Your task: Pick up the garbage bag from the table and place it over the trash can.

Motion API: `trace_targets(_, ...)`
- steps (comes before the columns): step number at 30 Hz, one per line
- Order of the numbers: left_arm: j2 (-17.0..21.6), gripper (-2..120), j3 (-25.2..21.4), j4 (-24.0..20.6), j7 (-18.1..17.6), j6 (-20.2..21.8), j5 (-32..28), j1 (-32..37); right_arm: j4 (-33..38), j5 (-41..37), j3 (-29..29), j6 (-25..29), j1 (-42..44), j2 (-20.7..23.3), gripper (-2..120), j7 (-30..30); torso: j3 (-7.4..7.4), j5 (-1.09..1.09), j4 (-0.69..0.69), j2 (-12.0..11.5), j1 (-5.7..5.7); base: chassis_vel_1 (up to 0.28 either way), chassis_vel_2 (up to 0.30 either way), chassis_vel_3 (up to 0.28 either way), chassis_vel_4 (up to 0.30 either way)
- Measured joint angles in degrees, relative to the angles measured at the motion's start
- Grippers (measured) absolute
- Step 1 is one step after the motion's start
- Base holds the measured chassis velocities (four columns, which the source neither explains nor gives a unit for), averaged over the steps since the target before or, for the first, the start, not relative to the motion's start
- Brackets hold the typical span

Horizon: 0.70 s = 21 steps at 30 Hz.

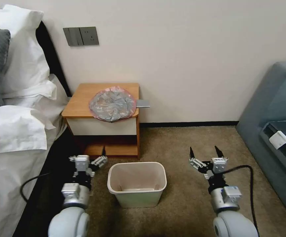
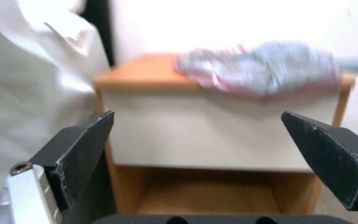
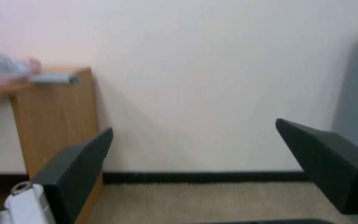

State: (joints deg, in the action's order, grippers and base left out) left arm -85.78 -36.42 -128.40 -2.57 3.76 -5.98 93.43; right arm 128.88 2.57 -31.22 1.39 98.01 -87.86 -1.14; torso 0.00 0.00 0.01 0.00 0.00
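The bag (image 1: 113, 104) sits crumpled on the far right of the nightstand (image 1: 83, 98), hanging over the front edge. Both claws, left (image 1: 95, 157) and right (image 1: 205, 153), are spread wide and empty, flanking the bin (image 1: 136, 184). I'd pinch that overhanging rim (easiest bit).

The garbage bag (image 1: 113, 104) lies on the table (image 1: 80, 98). The trash can (image 1: 137, 184) stands on carpet between the open left gripper (image 1: 95, 158) and open right gripper (image 1: 206, 152).
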Motion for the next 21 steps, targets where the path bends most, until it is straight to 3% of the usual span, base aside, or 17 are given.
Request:
trace_targets(1,0.0,100,0.0,0.0,0.0,0.0,0.0,0.0,0.0,0.0,0.0,0.0,0.0,0.0,100,0.0,0.0,0.0,0.0,0.0,0.0,0.0,0.0,0.0,0.0)
trace_targets(5,0.12,100,-3.07,-8.49,-1.61,2.34,-3.68,2.84,8.73,0.25,0.82,-0.23,5.77,-0.62,100,-1.19,0.0,-0.02,-0.02,0.0,0.0,0.0,0.0,0.0,0.0)
trace_targets(11,0.22,100,-5.66,-15.15,-2.99,4.33,-6.8,5.27,9.73,-2.91,1.45,-2.49,6.78,0.72,100,-1.9,0.0,0.03,0.0,0.0,0.0,0.0,0.0,0.0,0.0)
trace_targets(19,1.22,100,-5.81,-15.04,-2.95,5.2,-7.43,6.07,9.26,-6.84,1.27,-4.38,5.92,2.03,100,-2.61,0.0,0.01,0.0,0.0,0.0,0.0,0.0,0.0,0.0)
trace_targets(21,4.74,100,-4.84,-12.77,-1.05,7.42,-8.36,8.19,9.06,-7.6,1.26,-4.86,5.42,2.31,100,-2.93,0.0,0.02,-0.01,0.0,0.0,0.0,0.0,0.0,0.0)
